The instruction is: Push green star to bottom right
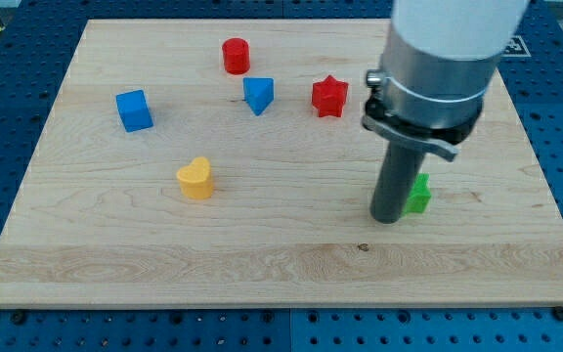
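The green star [419, 196] lies on the wooden board [262, 264] at the view's right of centre, partly hidden behind my rod. My tip [388, 219] rests on the board right against the star's left side, slightly lower in the view. The rod rises into the large grey and white arm body at the view's top right.
A red star [329, 96] sits above and left of my tip. A blue triangular block [258, 95], a red cylinder [236, 56], a blue cube [134, 110] and a yellow heart [195, 179] lie further to the view's left.
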Robot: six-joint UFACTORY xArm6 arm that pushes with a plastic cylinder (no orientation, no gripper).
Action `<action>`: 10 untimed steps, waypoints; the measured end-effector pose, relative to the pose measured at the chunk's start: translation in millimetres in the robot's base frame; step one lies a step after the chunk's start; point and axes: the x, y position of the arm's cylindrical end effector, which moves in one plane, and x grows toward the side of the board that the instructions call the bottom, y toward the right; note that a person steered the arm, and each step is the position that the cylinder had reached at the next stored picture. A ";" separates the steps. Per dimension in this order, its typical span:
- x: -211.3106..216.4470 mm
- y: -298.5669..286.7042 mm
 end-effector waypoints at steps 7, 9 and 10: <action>-36.2 44.2; -20.9 66.8; -6.6 78.8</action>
